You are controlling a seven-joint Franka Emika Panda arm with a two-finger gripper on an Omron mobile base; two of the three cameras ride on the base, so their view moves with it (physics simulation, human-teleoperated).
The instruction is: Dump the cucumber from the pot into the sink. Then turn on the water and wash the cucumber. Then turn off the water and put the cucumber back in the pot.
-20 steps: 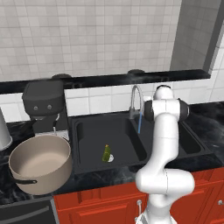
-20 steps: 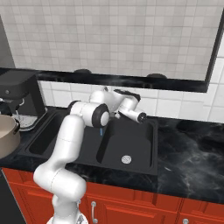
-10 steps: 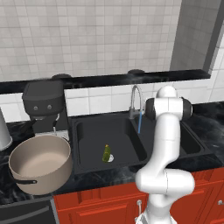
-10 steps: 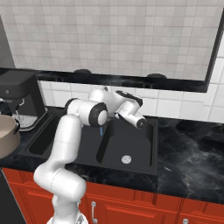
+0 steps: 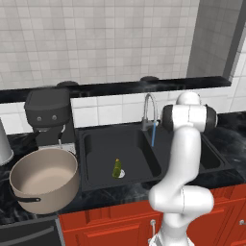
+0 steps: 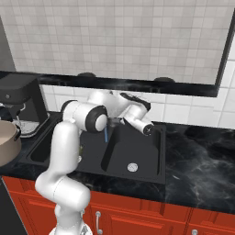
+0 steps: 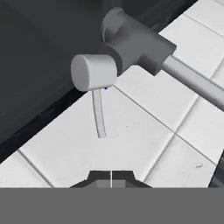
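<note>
white tiled wall (image 5: 96, 43), black marble counter (image 6: 202, 165), red cabinets (image 5: 110, 223).

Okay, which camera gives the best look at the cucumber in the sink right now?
The left base view: the cucumber lies unobstructed on the floor of the sink's left basin, by the drain. In the right base view the arm stands in front of that basin. The hand view looks at the faucet and wall tiles.
</note>
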